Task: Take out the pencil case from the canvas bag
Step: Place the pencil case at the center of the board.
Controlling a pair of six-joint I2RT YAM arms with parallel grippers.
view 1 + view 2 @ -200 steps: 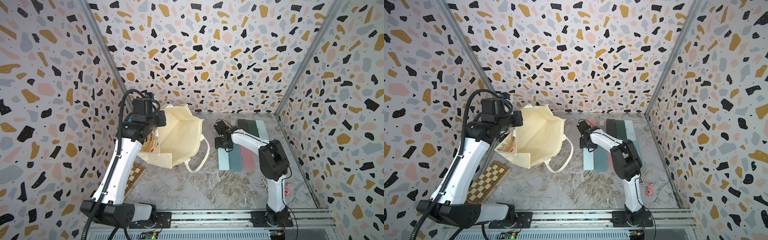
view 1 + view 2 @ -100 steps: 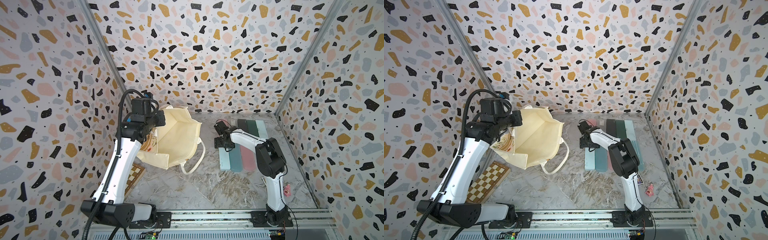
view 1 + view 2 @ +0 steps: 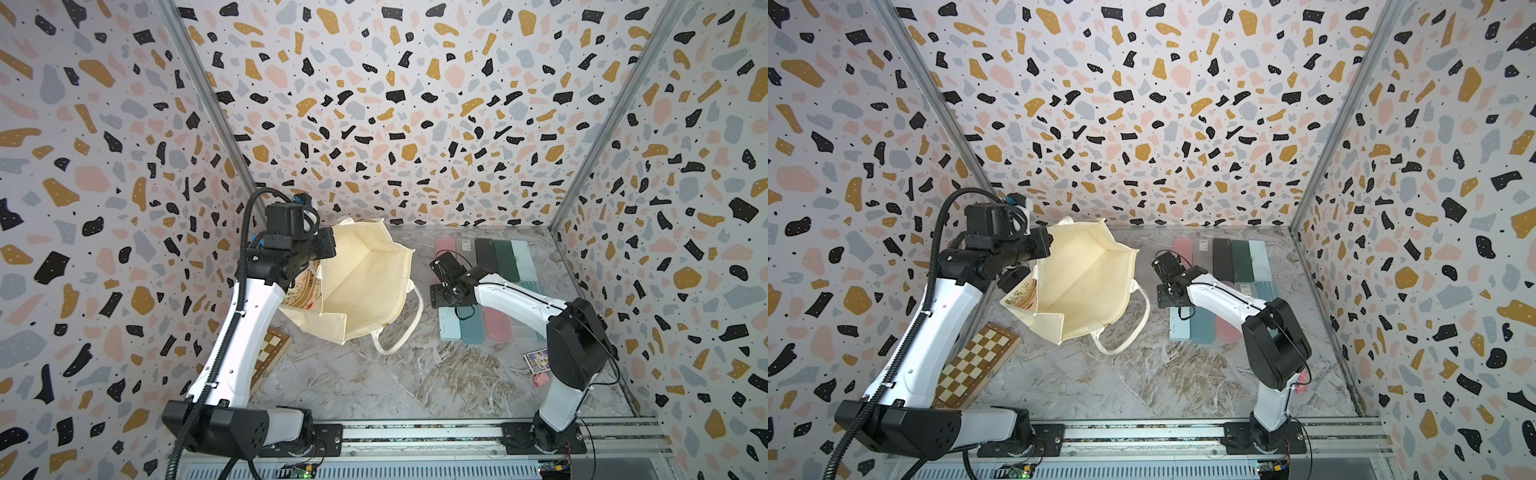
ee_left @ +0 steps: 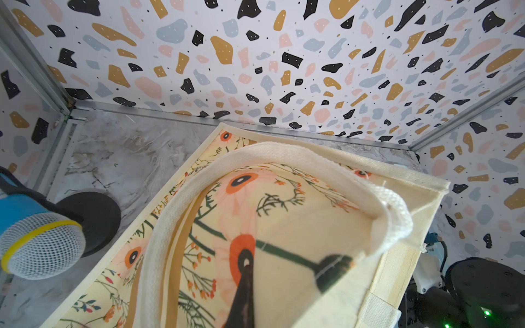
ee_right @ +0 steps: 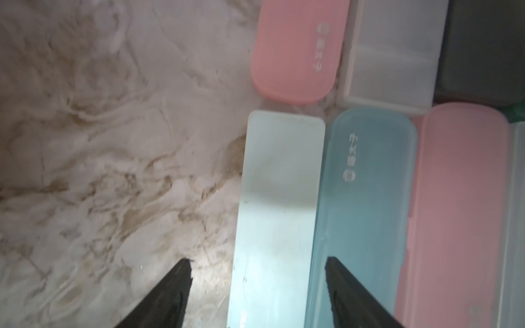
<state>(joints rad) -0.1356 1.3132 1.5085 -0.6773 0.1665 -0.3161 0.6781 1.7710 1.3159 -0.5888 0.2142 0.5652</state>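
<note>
The cream canvas bag [image 3: 365, 282] [image 3: 1084, 278] hangs tilted at the back left with its mouth wide open, and only bare lining shows inside. My left gripper [image 3: 320, 249] [image 4: 247, 267] is shut on the bag's floral side wall [image 4: 284, 227], just under a thick handle [image 4: 284, 153]. My right gripper [image 3: 442, 280] [image 5: 258, 262] is open and hovers low over a pale blue pencil case [image 3: 449, 328] [image 5: 278, 198] that lies on the table. One finger is over bare table, the other over the teal case [image 5: 366, 213] beside it.
Several more pencil cases lie in two rows at the back right, pink [image 3: 444, 247], black [image 3: 484, 253] and dark green [image 3: 505, 257] among them. A chessboard [image 3: 976, 361] lies under my left arm. A small card [image 3: 536, 359] and a pink trinket [image 3: 540, 380] sit near my right arm.
The bag has swung a little in my left gripper's hold and its loose handle has shifted. My right gripper stays over the cases, nearly in place.
</note>
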